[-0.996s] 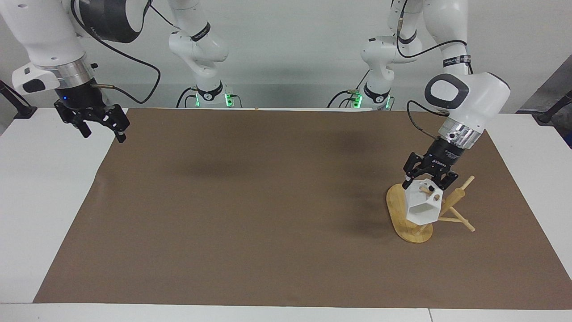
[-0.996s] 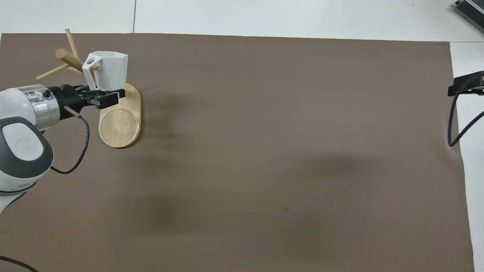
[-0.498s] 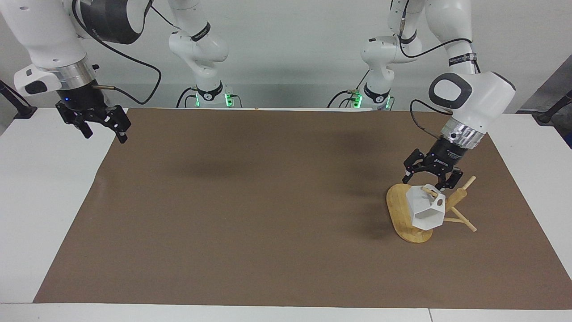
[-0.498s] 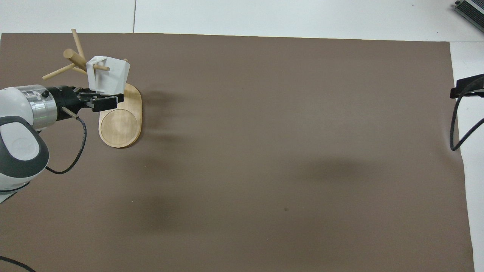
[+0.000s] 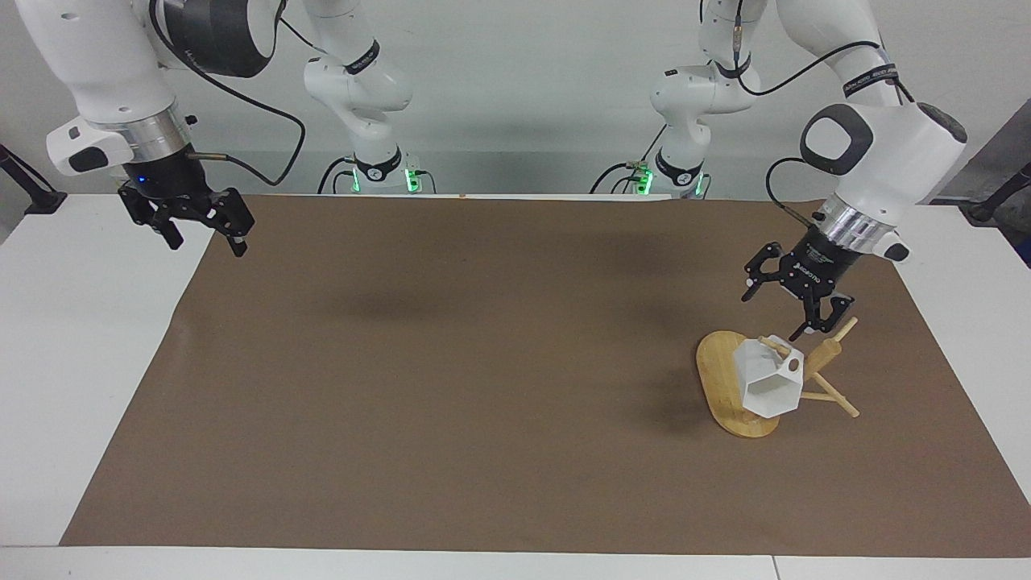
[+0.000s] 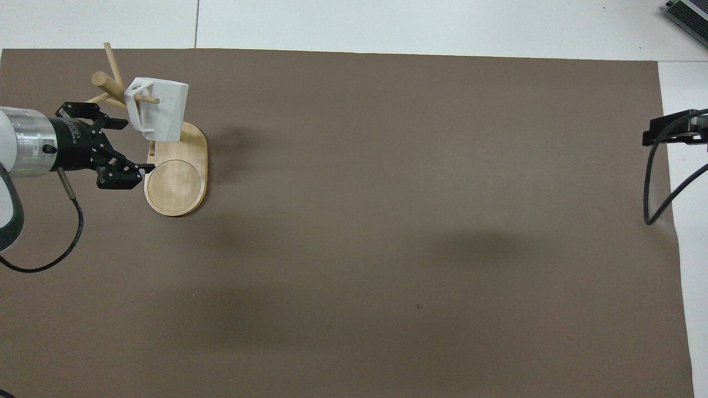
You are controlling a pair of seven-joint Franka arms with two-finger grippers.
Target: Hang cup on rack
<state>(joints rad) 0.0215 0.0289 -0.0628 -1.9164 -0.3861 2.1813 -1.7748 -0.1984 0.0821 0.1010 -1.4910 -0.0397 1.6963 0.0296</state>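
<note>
The white faceted cup hangs tilted on a thin peg of the bamboo rack, the peg through its handle hole; it also shows in the overhead view. The rack's oval base lies on the brown mat at the left arm's end of the table, and shows in the overhead view too. My left gripper is open and empty in the air just above the rack, apart from the cup; it shows in the overhead view. My right gripper is open and waits over the mat's edge at the right arm's end.
A brown mat covers most of the white table. Only the tip of the right gripper and its cable show in the overhead view. The rack's post and spare pegs stick out beside the cup.
My left gripper let go of the cup, opened, and lifted up and away from the rack. The cup swung and now hangs on the peg. The right gripper shifted slightly.
</note>
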